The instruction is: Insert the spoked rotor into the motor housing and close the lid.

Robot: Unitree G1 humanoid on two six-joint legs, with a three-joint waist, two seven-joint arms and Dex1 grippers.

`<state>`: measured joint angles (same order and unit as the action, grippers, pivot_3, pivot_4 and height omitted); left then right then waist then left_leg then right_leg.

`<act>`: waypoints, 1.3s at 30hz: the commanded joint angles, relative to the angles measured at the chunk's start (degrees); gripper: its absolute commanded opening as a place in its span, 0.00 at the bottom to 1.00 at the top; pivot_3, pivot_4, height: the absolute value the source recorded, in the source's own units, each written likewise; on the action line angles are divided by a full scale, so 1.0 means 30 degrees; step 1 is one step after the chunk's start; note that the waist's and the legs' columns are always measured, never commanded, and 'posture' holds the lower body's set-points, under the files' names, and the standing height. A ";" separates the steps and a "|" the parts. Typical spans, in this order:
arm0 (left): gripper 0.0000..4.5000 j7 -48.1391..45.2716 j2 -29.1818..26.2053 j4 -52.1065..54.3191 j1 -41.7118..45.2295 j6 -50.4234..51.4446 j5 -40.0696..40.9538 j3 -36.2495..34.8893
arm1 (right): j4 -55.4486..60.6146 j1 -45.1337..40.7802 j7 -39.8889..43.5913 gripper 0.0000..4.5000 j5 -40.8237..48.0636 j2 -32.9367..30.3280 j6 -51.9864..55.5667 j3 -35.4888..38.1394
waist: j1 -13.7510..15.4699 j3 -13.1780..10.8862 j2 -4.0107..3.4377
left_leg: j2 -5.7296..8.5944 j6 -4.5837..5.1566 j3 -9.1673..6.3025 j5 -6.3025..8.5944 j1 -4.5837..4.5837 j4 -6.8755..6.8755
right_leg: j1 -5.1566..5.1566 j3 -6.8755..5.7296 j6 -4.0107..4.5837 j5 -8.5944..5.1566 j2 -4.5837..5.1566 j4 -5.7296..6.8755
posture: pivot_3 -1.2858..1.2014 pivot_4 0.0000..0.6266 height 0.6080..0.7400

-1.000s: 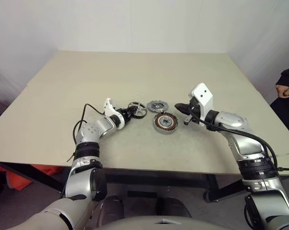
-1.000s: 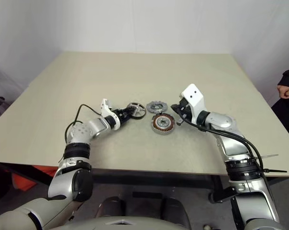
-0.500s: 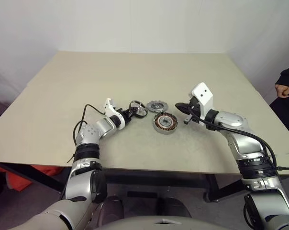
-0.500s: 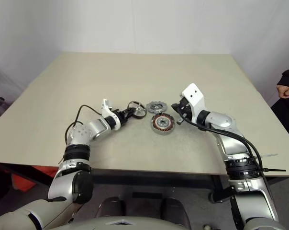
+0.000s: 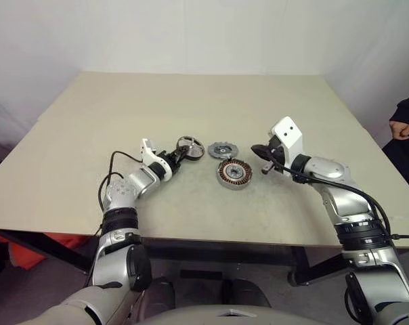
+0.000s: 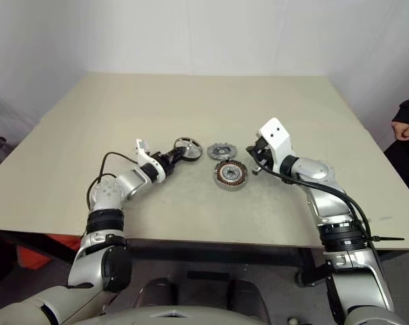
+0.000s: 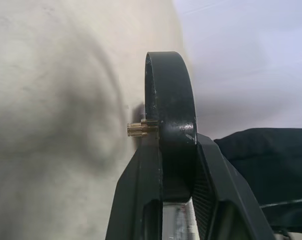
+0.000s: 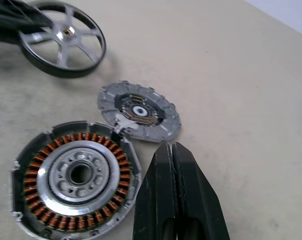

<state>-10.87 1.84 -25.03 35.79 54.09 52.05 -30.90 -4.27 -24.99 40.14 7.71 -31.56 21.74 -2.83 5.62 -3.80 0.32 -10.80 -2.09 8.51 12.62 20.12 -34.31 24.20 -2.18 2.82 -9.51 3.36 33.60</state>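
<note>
The spoked rotor [image 5: 189,146], a dark ring with silver spokes, is tilted up off the table, and my left gripper [image 5: 179,153] is shut on its rim. The left wrist view shows the rotor [image 7: 170,110] edge-on between the two fingers [image 7: 141,190], with a brass hub pin sticking out. The motor housing [image 5: 233,173], a silver ring with copper windings, lies flat at the table's middle. Just behind it lies the lid [image 5: 222,149], a grey toothed disc. My right gripper [image 5: 257,150] hovers shut and empty to the right of the housing [image 8: 76,175] and lid [image 8: 139,112].
The beige table [image 5: 191,101] stretches wide behind and beside the parts. A person's hand [image 5: 401,127] and dark sleeve show past the table's right edge.
My left gripper has shut on the rotor and tipped it up off the table, moving slightly left and up. The right arm has stayed put.
</note>
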 commanded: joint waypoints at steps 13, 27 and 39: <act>0.10 -0.2102 0.0977 0.1094 0.1438 0.6306 0.3227 0.3044 | 0.1614 0.1092 0.0723 0.00 -0.0527 -0.1738 0.0746 0.0096 | -0.0024 -0.0003 0.0004 | 0.0010 0.0011 0.0005 0.0002 0.0002 0.0001 | 0.0001 0.0001 -0.0006 -0.0004 -0.0007 -0.0001 | 0.52 0.00 1.00; 0.10 -0.3472 0.0921 -0.2497 0.2229 0.4854 0.0885 0.3977 | 0.3907 0.3868 0.1153 0.00 -0.0246 -0.3725 0.2043 0.1399 | 0.0091 -0.0002 0.0003 | 0.0022 0.0100 0.0001 -0.0014 0.0033 0.0004 | -0.0012 -0.0029 -0.0025 -0.0011 -0.0002 -0.0101 | 0.52 0.00 1.00; 0.10 -0.5570 0.0779 -0.6330 0.3599 0.2316 -0.1704 0.4387 | 0.4511 0.4168 0.0879 0.00 -0.0141 -0.3723 0.2478 0.1595 | 0.0107 0.0001 -0.0001 | 0.0020 0.0122 -0.0009 -0.0006 0.0039 0.0017 | -0.0021 -0.0057 -0.0030 -0.0008 0.0004 -0.0142 | 0.52 0.00 1.00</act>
<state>-25.97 4.04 -43.91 45.10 61.30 47.14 -17.96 6.74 -12.23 43.34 6.76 -42.02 29.30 -0.15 5.95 -3.80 0.32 -10.74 -1.71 8.48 12.60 20.24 -34.26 24.14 -2.35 2.73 -9.53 3.38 33.17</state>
